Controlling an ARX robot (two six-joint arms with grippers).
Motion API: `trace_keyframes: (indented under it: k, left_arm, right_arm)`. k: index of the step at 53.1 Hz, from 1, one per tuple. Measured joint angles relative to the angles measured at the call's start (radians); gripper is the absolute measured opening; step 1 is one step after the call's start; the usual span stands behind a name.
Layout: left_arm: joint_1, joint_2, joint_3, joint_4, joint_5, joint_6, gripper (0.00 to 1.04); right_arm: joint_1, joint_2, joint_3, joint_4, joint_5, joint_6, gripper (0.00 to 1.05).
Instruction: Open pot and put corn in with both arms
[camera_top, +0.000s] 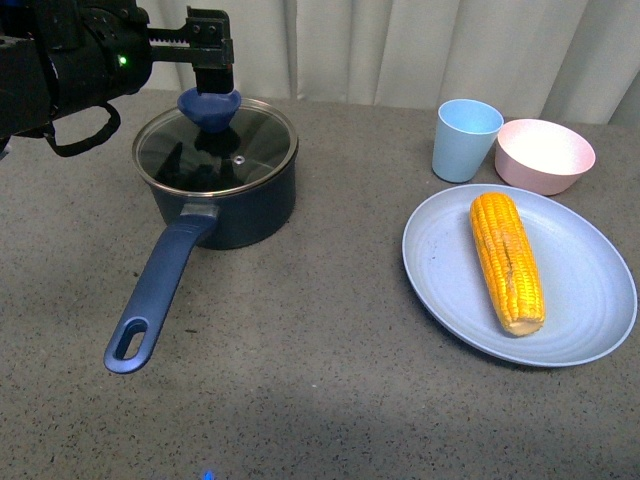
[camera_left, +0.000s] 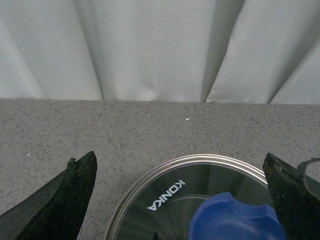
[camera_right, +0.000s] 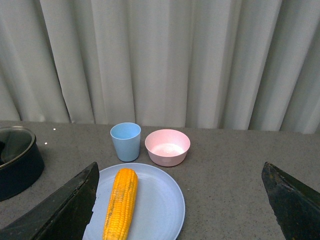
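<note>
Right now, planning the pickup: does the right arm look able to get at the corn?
Likely yes: the right gripper is open and the corn lies uncovered on the plate before it; cup and bowl stand beyond the corn.

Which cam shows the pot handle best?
Front view: the pot handle shows whole, oval hole included. Left wrist shows only the lid and knob; right wrist only part of the pot.

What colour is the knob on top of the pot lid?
The knob is blue, clearest in the left wrist view.
</note>
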Motion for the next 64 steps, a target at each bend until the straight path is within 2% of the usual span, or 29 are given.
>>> trace_keyframes:
  k: [20,58,64]
  left_arm:
    - [-0.04,0.043,0.047,-0.024,0.039,-0.003,0.98]
    - [-0.034,0.098,0.047,-0.061,0.028,0.022,0.98]
    - [-0.034,0.098,0.047,-0.062,0.034,0.024,0.83]
  right_arm:
    - [0.0,0.0,0.0,0.0,0.0,0.0,0.95]
    - [0.0,0.0,0.0,0.0,0.0,0.0,0.95]
    - [0.0,0.0,0.0,0.0,0.0,0.0,0.95]
